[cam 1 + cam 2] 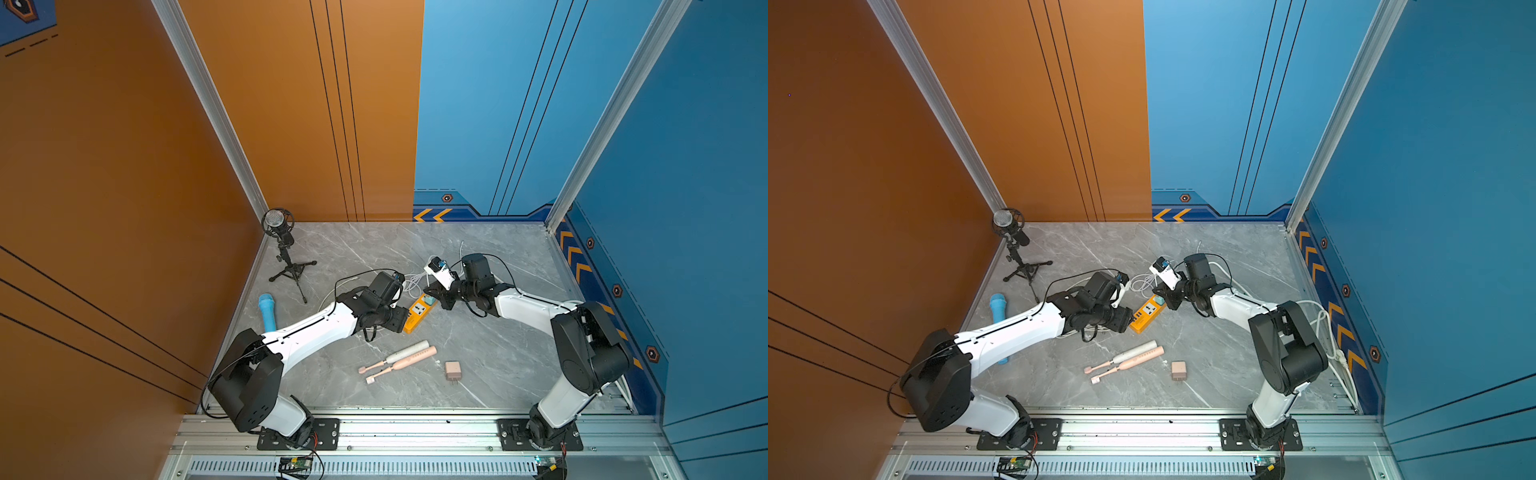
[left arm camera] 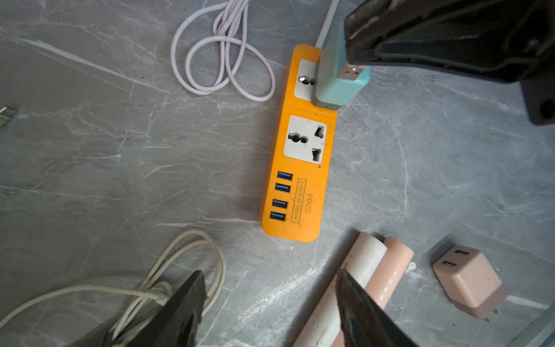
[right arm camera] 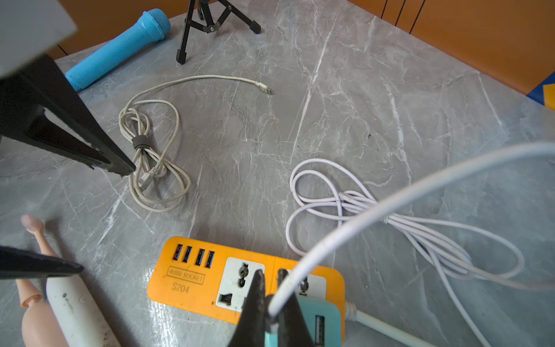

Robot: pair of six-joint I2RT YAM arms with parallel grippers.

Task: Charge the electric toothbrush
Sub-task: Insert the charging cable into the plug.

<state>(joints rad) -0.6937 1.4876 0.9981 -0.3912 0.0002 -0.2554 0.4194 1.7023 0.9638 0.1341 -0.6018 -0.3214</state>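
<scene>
R gripper (image 3: 271, 282): jaws pinched together on white cable (image 3: 390, 207) just behind its USB plug (image 2: 350, 72), metal tip poking out bare past R fingers (image 2: 420, 39). Held right over teal adapter (image 2: 336, 90); touching or not, can't tell. Adapter seated in end socket of orange strip (image 2: 300, 198), USB port (image 3: 319, 330) on its face empty. Cable arcing up & away from jaws; like-coloured coil (image 2: 225, 60) flat on table (image 2: 90, 165) beside strip's socket end. L gripper (image 2: 270, 272): jaws wide apart, nothing betw. them, hovering over table just off strip's USB end. One L finger (image 2: 360, 306) overlapping white brush (image 1: 409, 351) handle in L wrist view; contact not clear. Both toothbrushes flat on table, unheld: white brush & pink brush (image 1: 413, 359) side by side, handles touching, butt ends near strip's USB end w/o touching it, heads pointing toward L arm's base side. Pink charger (image 1: 453, 370) near brushes on R-arm side, apart from them, prongs toward front rail. Beige cable (image 3: 150, 168), strapped in a bundle, on table under L arm. Blue mic (image 1: 267, 311) lying by orange wall, partly hidden by L arm; tripod mic (image 1: 282, 245) upright in far corner on same side.
</scene>
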